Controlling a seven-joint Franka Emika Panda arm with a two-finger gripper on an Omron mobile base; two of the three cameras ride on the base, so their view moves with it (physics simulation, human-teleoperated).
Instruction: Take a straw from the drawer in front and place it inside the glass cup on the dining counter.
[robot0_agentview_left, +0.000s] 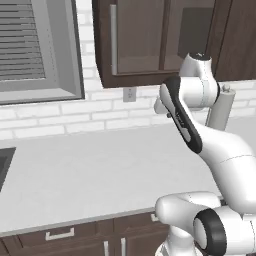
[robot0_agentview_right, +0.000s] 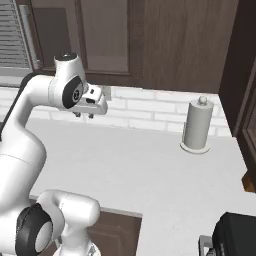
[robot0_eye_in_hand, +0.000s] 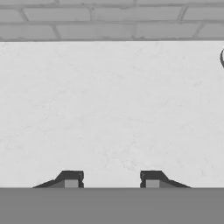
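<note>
The arm is up high and the tool hangs above the white tabletop, pointing down at bare surface in front of the brick wall. Its fingers stand apart with nothing between them, spread and empty. By my reading this is the very start of the job: no straw in sight, so it is presumably shut away below. The drawer sits closed under the tabletop's front edge, bar handle showing, contents hidden. Next the tool has to drop well down in front of the edge, line up on that slim handle and pull straight out. A paper towel roll stands upright back by the wall, apart from the arm.
</note>
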